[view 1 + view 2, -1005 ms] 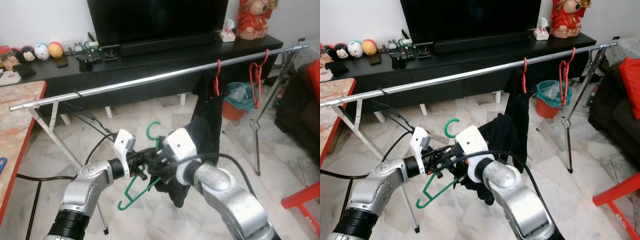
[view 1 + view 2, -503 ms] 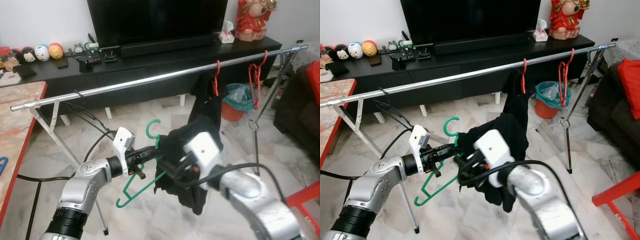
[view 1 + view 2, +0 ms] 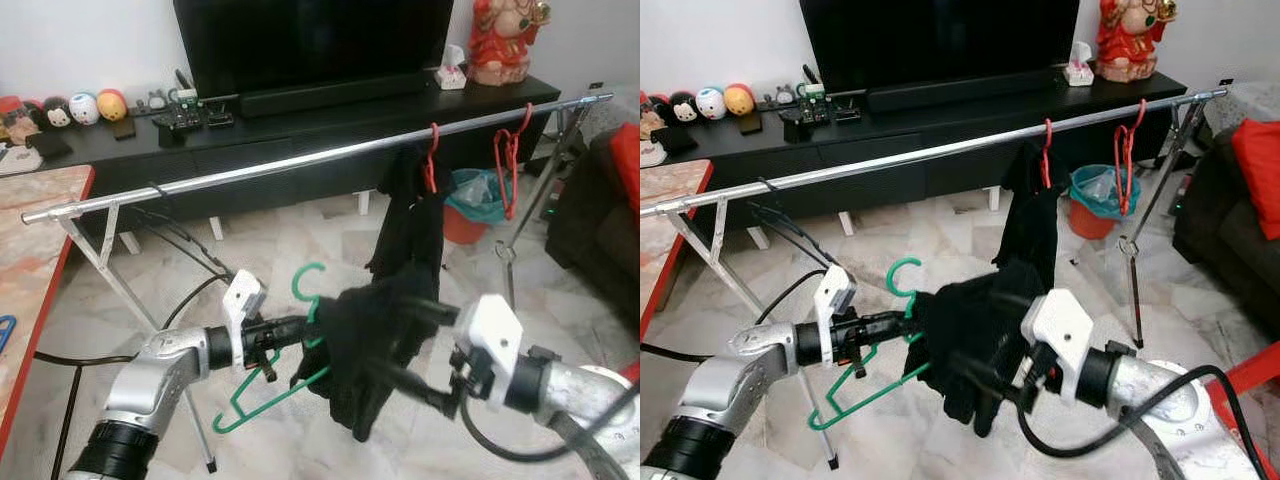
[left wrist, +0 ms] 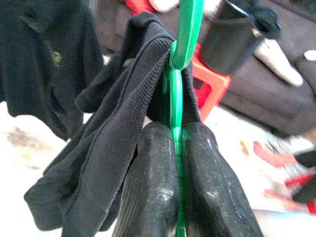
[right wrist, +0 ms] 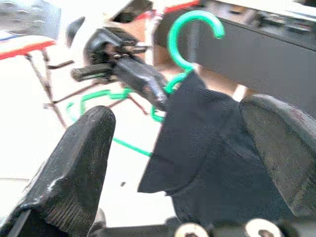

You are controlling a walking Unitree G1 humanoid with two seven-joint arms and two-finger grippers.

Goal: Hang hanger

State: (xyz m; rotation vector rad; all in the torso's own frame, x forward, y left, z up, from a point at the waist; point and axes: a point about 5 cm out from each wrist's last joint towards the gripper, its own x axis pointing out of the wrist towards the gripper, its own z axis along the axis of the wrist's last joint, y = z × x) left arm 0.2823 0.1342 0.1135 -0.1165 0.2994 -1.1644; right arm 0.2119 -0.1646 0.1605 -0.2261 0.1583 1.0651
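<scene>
A: What do you have closest to you?

B: Your left pincer is clenched on the green hanger, its two black fingers pressed on either side of the green bar. A black garment is draped over one side of that hanger and sags below it.

A: And your right side?

B: Your right pincer is released, fingers spread wide with the dark cloth between them. I cannot tell whether they touch it.

A: Where does the hanger sit overall?

B: Low and in front of you, above the tiled floor, hook pointing up, below the metal rail and not on it.

A: What's further out?

B: The rail runs across the room on its stand. A red hanger with a black garment hangs on it, and another red hanger hangs bare nearer the rail's right end. Behind that, a black TV cabinet carries a television and small round toys. The red-edged tabletop lies on your left
</scene>
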